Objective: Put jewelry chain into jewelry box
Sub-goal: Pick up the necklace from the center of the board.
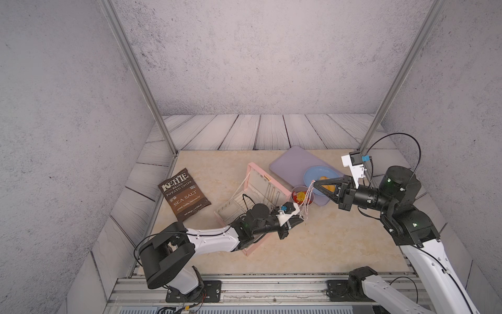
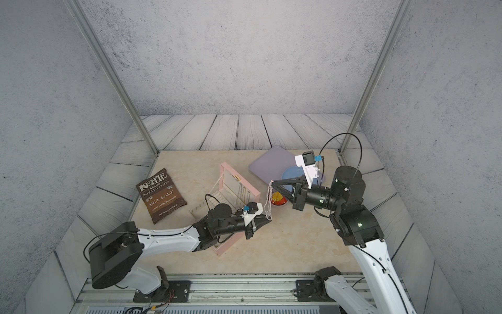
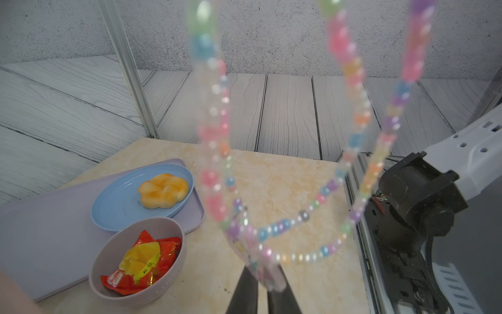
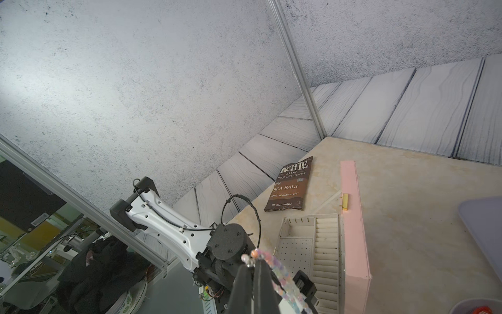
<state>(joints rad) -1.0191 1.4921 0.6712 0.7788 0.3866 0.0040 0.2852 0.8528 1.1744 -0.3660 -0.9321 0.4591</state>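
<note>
The jewelry chain [image 1: 307, 199] [image 2: 269, 199] is a string of small pastel beads hanging in loops between my two grippers. My right gripper [image 1: 315, 183] [image 2: 272, 181] [image 4: 255, 261] is shut on its upper end, up in the air by the blue plate. Below it, my left gripper [image 1: 301, 218] [image 2: 269, 218] [image 3: 264, 277] has its jaws partly open around the chain's lowest loop [image 3: 274, 227], just right of the box. The jewelry box [image 1: 271, 185] [image 2: 225, 174] [image 4: 353, 217] is pale pink and stands open, with its lid upright and cream compartments showing. My left arm partly covers the box's tray.
A brown chips bag [image 1: 184, 194] lies left of the box. Behind and right of the box are a lilac tray [image 1: 293, 160], a blue plate [image 3: 114, 201] with a bun [image 3: 163, 190], and a small bowl [image 3: 165, 271] of snack packets. Metal frame posts stand at the back corners.
</note>
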